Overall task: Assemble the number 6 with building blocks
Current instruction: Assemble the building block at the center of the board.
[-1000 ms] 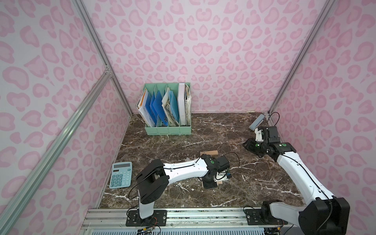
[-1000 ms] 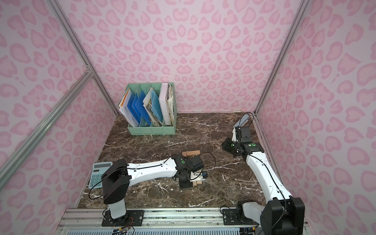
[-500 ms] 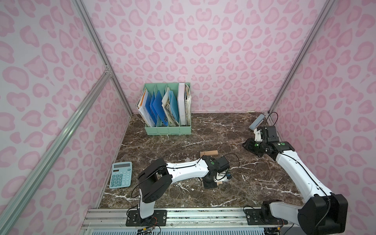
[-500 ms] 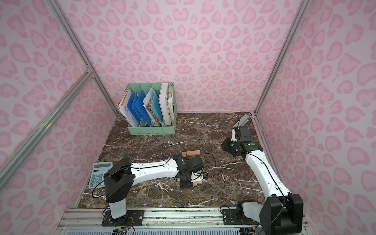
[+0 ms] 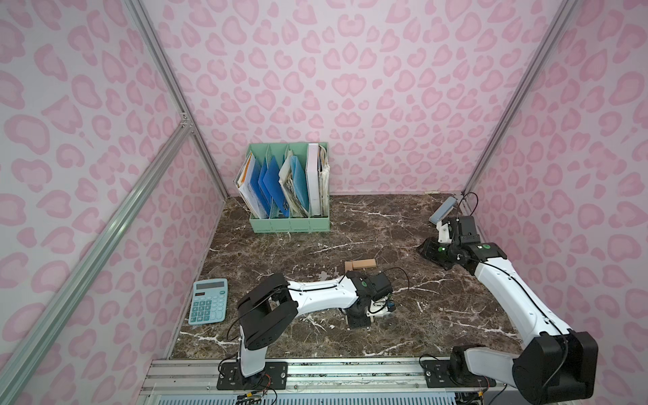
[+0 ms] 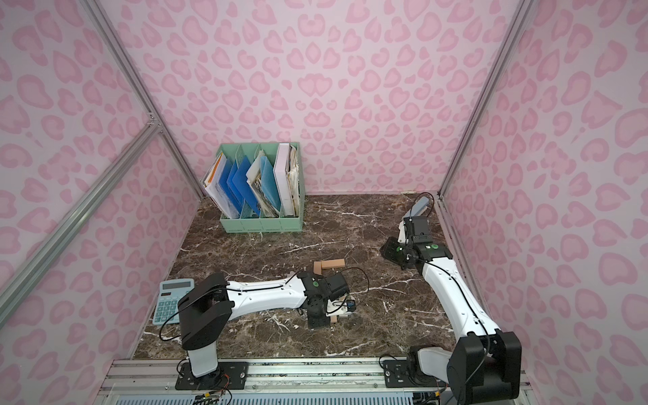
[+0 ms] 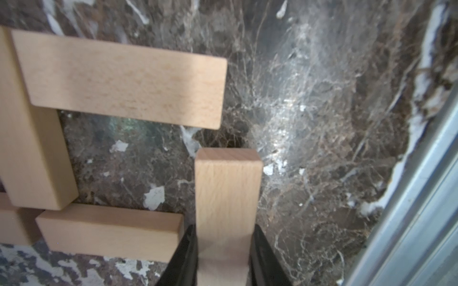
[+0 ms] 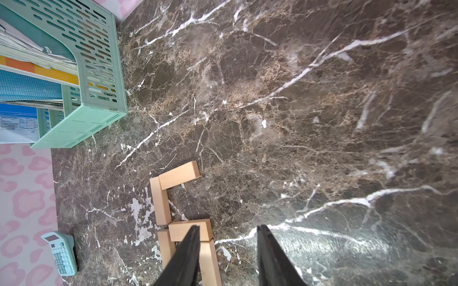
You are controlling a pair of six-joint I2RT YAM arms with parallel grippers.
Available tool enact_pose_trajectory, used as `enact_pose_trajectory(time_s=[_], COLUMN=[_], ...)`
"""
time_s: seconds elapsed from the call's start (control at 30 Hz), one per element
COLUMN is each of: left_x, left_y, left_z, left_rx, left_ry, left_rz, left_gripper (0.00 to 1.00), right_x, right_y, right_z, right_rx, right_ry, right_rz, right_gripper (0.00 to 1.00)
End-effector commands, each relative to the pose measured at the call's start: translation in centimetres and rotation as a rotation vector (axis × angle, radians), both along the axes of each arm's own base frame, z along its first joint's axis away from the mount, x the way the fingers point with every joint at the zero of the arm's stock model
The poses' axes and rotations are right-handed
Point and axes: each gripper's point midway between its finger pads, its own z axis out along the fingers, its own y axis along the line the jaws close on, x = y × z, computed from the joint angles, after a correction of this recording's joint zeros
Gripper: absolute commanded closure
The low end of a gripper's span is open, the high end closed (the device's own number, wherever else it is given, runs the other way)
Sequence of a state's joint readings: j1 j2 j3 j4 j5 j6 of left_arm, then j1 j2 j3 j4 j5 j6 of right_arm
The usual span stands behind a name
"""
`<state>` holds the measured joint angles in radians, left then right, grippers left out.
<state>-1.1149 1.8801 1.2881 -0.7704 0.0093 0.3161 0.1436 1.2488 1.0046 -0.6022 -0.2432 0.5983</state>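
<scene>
Building blocks, tan wood: five counted in the right wrist view, laid end to end as a partial number 6 at the middle of the surface; a sixth is in the left end effector. Left end effector, one: clamped on the bottom bar block, just beside the lower side blocks' near ends. Right end effector, one: jaws apart, nothing between them, raised well apart from the figure. Calculator, one; green file organiser, one; grey-blue case, one. Against the earlier frames, the top bar stood as before and the left end effector was lower, the grip unchanged.
</scene>
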Motion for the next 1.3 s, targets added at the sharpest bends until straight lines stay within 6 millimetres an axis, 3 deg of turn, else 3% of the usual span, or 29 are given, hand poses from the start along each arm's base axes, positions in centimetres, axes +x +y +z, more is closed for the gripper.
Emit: enact_pose_trajectory(time_s=[0.0,1.13,1.27], left_x=[0.3,1.2,1.3], left_y=[-0.5,-0.6,-0.6], left_z=[-0.1,-1.1,-1.0], left_rx=[-0.008,0.004,0.006], left_ry=[-0.007,-0.014,-0.014], left_rz=[-0.013,-0.007,-0.001], left_gripper=[0.73,0.73,0.67], right_x=[0.3,0.1,0.1], right_y=[0.1,0.2,0.2], right_z=[0.4,0.6,0.6], right_rx=[0.002,-0.001,0.0], right_ry=[-0.015,-0.011,-0.012], right_rz=[0.003,0.008,0.009], right_gripper=[0.59,0.59,0.59])
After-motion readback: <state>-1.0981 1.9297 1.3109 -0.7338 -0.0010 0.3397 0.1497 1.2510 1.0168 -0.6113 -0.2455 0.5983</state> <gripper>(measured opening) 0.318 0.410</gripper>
